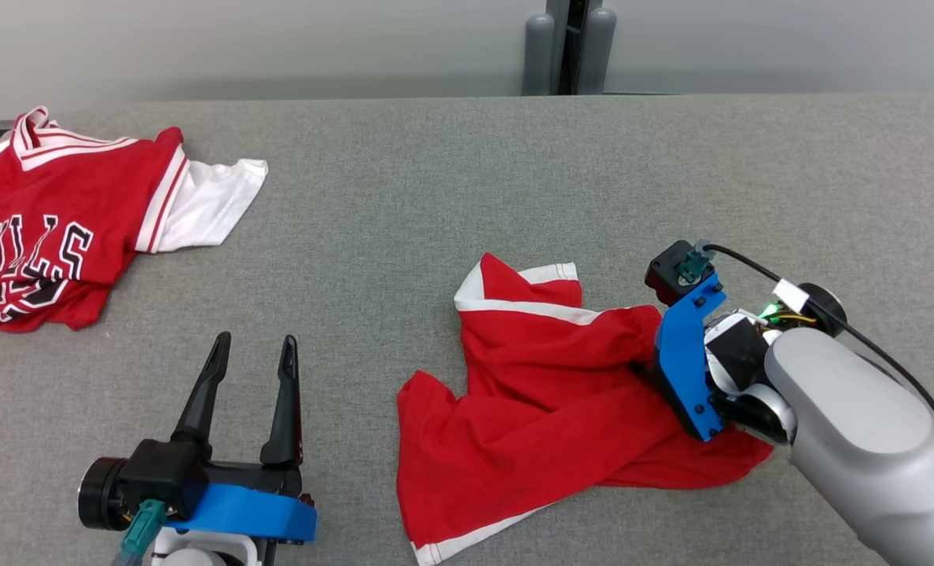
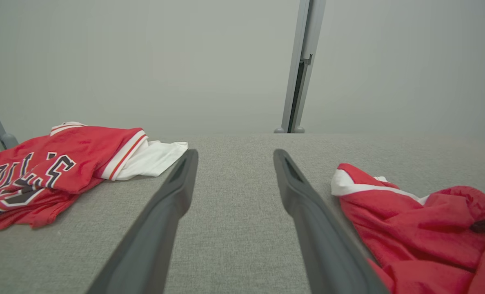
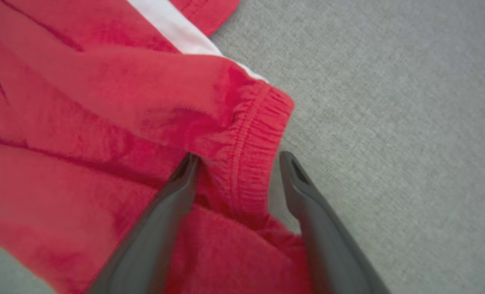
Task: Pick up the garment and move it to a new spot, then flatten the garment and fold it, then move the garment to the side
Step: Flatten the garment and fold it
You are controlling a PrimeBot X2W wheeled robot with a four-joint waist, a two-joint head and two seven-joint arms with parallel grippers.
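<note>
The garment (image 1: 546,409) is a red pair of shorts with white trim, crumpled on the grey table (image 1: 435,181) right of centre. My right gripper (image 1: 649,363) is down at its right edge, fingers pointing into the cloth. In the right wrist view that gripper (image 3: 238,157) is open, with the gathered elastic waistband (image 3: 246,134) lying between its fingers; the left finger (image 3: 173,196) rests on red fabric (image 3: 83,122). My left gripper (image 1: 255,340) stands open and empty at the lower left, apart from the garment (image 2: 410,228), which lies right of its fingers (image 2: 152,228).
A red jersey with black-and-white lettering (image 1: 50,236) lies over a white garment (image 1: 215,196) at the table's far left, also seen in the left wrist view as a red jersey (image 2: 42,171). A grey post (image 1: 569,47) stands behind the far edge.
</note>
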